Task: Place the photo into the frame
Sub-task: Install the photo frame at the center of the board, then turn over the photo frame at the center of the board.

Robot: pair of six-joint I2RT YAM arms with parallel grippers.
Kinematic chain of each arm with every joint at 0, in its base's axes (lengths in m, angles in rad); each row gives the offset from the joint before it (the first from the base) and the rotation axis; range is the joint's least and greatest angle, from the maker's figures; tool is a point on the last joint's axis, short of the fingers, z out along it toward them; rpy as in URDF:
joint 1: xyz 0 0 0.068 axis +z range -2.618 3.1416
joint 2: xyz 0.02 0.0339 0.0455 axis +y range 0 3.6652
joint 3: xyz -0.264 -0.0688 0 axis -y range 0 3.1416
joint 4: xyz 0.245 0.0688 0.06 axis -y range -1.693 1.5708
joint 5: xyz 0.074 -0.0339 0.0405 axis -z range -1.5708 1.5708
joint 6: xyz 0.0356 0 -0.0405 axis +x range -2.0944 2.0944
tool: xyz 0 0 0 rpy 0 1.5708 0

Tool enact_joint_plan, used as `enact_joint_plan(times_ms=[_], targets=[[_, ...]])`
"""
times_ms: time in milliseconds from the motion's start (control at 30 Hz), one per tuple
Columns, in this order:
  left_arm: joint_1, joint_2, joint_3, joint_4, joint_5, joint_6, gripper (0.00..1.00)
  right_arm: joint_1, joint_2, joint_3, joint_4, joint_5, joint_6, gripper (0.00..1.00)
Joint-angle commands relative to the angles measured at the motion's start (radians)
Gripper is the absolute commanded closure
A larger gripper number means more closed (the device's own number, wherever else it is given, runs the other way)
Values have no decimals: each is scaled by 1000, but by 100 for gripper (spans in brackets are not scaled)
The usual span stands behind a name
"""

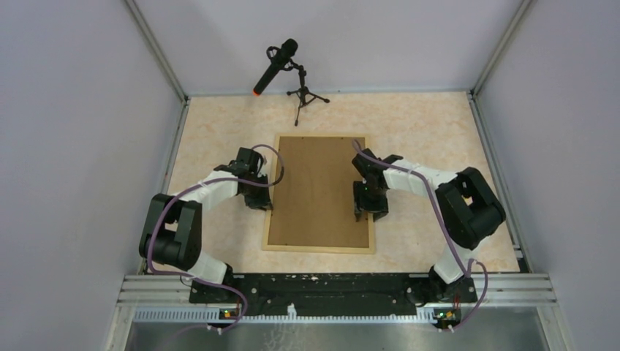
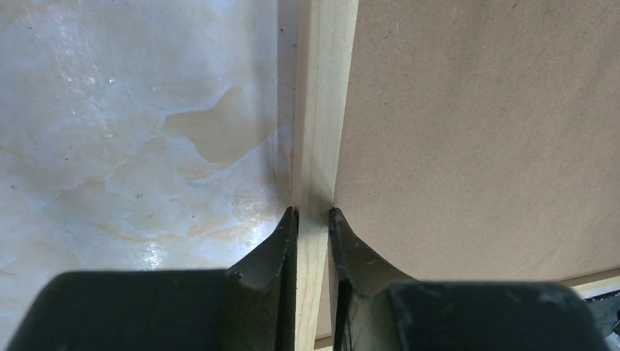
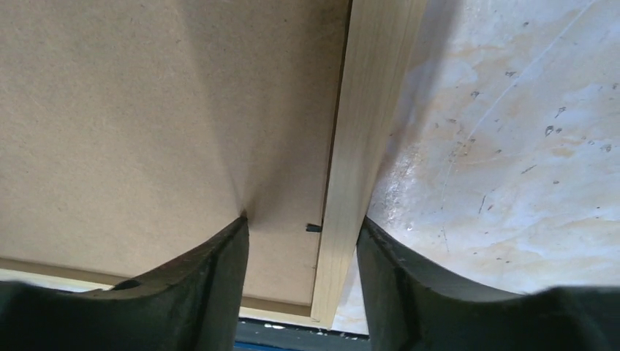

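Observation:
The frame [image 1: 319,248] lies flat mid-table, its light wooden rails surrounding a brown backing board [image 1: 320,190]. The photo is hidden. My left gripper [image 1: 267,191] is shut on the frame's left rail. In the left wrist view its fingertips [image 2: 314,212] pinch that rail [image 2: 322,110] from both sides, with the board [image 2: 475,131] to the right. My right gripper [image 1: 371,208] stands open astride the right rail. In the right wrist view its jaws [image 3: 303,218] hang apart: one finger is over the board [image 3: 146,110], the other outside the rail [image 3: 365,117].
A microphone on a small tripod [image 1: 281,66] stands at the back, beyond the frame's far edge. Grey walls enclose the marbled tabletop [image 1: 431,131] on three sides. A small black tab [image 3: 313,227] sticks out from the right rail over the board.

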Motion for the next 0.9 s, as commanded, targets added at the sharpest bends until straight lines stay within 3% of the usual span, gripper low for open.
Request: enact_joint_plan(times_ms=[0,167,267,367,467,533,700,867], targets=[[-8,-27,-5,-12,17,-6,86,-18,29,-127,287,-23,-33,54],[-6,-141,10,-25,76,9,46,-52,-4,-120,276,37,-93,85],[-12,-251,34,-20,186,35,25,-51,12,-97,266,41,-104,97],[-53,-344,45,45,304,69,14,-51,-8,-93,253,41,-86,100],[-186,-416,9,174,364,94,10,-53,-50,-86,223,24,-76,100],[-335,-448,-30,264,290,105,5,-61,-78,-76,190,-4,-81,100],[-816,-468,-150,484,-26,254,3,-110,-127,-36,109,-79,-116,100],[-1132,-325,-153,577,-420,458,5,-155,-135,-15,85,-180,-134,100]])
